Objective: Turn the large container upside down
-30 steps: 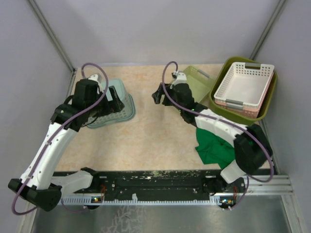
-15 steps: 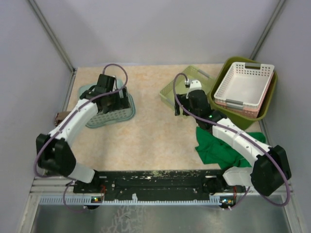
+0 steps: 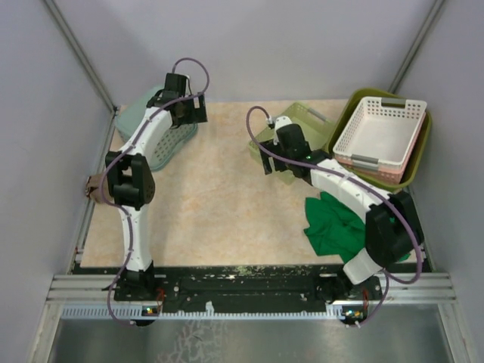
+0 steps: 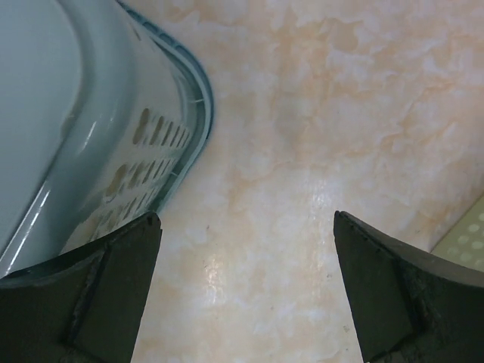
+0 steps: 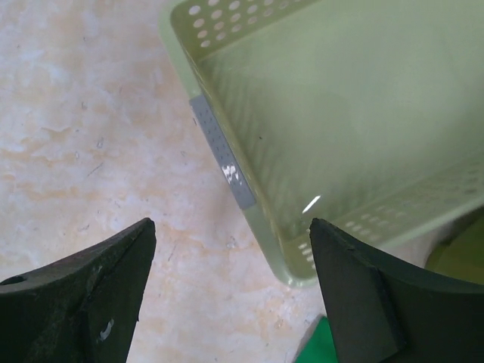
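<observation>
The large container is a dark olive-green tub at the back right, upright, with a white basket nested inside it. My right gripper is open and empty, to the left of the tub, over the near corner of the pale yellow-green basket. In the right wrist view the open gripper hovers above that basket's corner. My left gripper is open and empty at the far back left, far from the tub; the left wrist view also shows the gripper open.
A pale teal basket lies upside down at the back left corner; it also shows in the left wrist view. A green cloth lies near the right arm. A pink basket edge shows under the white one.
My left arm has swung out to the back left corner, and the teal basket has shifted and turned there. My right gripper has moved slightly right, over the yellow-green basket's corner.
</observation>
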You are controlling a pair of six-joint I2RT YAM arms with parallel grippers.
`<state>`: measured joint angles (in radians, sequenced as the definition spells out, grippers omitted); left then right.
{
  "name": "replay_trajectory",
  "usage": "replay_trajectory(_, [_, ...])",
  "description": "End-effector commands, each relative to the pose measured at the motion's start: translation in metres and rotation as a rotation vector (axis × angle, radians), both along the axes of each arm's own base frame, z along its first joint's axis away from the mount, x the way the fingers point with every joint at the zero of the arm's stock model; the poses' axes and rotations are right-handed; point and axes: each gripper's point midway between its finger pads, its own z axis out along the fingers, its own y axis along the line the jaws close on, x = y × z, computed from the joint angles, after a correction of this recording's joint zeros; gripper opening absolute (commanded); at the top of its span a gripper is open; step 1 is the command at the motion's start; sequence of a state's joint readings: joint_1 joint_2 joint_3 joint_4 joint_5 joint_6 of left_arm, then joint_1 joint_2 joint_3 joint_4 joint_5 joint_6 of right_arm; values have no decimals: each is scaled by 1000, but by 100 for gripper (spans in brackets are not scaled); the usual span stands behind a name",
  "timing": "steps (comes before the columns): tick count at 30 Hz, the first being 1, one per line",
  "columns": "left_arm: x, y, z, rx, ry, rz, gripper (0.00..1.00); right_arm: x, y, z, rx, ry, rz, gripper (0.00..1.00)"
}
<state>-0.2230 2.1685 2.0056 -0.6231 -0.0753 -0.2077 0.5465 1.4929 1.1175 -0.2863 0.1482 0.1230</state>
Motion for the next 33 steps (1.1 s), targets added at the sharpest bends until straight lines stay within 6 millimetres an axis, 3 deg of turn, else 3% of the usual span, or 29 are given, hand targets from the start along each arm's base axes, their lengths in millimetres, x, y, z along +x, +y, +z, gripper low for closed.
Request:
replay_trajectory(1, [0,-25,34,-96,-13,-109,100,23,15,0,-65,21,105,81])
replay_trajectory(4, [-30,-50,62,-173,-39,-182,100,36,17,-31,-135,93,122,79])
replay_trajectory(6, [-55,-58,80,-225,-58,-214,100,43,20,-39,-146,143,137,77])
replay_trajectory(8, [-86,-54,100,-254,-77,-214,100,43,24,-50,-131,199,168,70])
replay_trajectory(10, [-108,-48,99,-258,-76,-208,100,43,27,-58,-131,218,196,63])
replay_trajectory(11, [-120,-43,109,-258,-101,-206,100,43,29,-62,-133,232,212,59])
replay_trajectory(15, [-154,-28,110,-243,-88,-174,100,40,37,-61,-113,252,262,28])
replay_trajectory(19, [-174,-17,111,-234,-100,-136,100,32,55,-24,-24,211,321,4])
replay_trajectory(23, [-175,11,105,-206,-130,-23,100,18,75,27,89,179,365,0])
replay_trajectory(25, [-176,20,112,-234,-141,0,100,10,84,55,153,163,385,0])
replay_trajectory(29, [-183,23,156,-263,-247,-10,100,-11,104,119,336,135,459,0])
replay_trajectory(33, [-197,30,220,-285,-388,1,100,-42,127,189,593,126,568,0])
